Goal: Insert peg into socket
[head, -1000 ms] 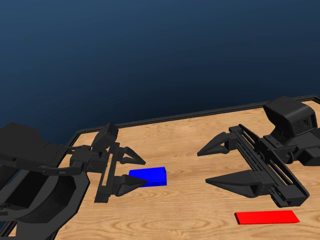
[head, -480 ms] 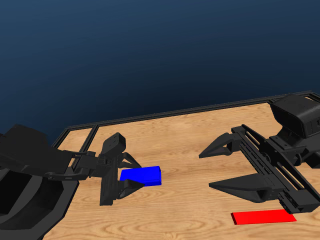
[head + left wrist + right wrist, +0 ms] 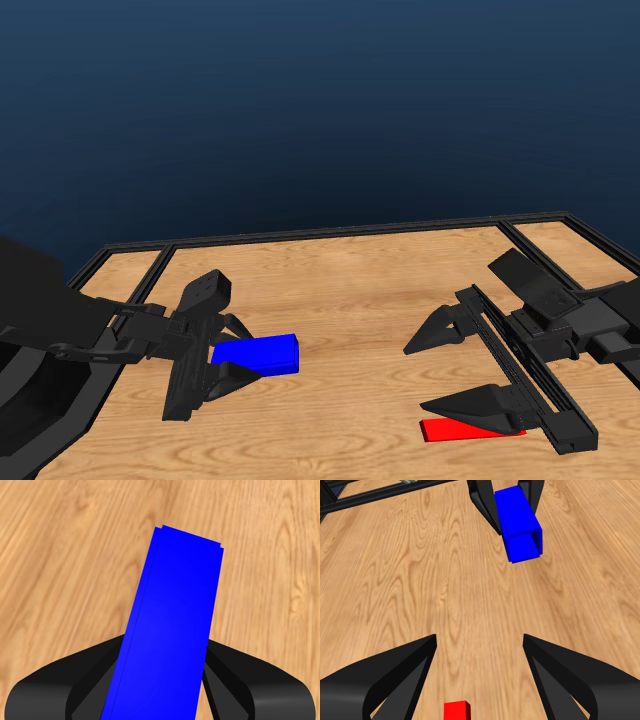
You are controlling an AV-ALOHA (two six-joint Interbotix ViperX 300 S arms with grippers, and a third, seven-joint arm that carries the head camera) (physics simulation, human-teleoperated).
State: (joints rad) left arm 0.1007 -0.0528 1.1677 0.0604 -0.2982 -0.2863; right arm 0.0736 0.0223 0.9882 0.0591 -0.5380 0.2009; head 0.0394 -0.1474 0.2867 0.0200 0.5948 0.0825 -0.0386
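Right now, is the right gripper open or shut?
Open: the right gripper has its jaws spread wide above the red peg, touching neither side of it.

A wooden table (image 3: 360, 280) with a light, wavy grain is seen across the lower half of the head view. Its far edge is bordered by a thin black frame (image 3: 330, 232), and short black rails branch off near both far corners. Behind the table, a plain dark blue backdrop (image 3: 320, 100) is shown. The same wood grain is seen in both wrist views.
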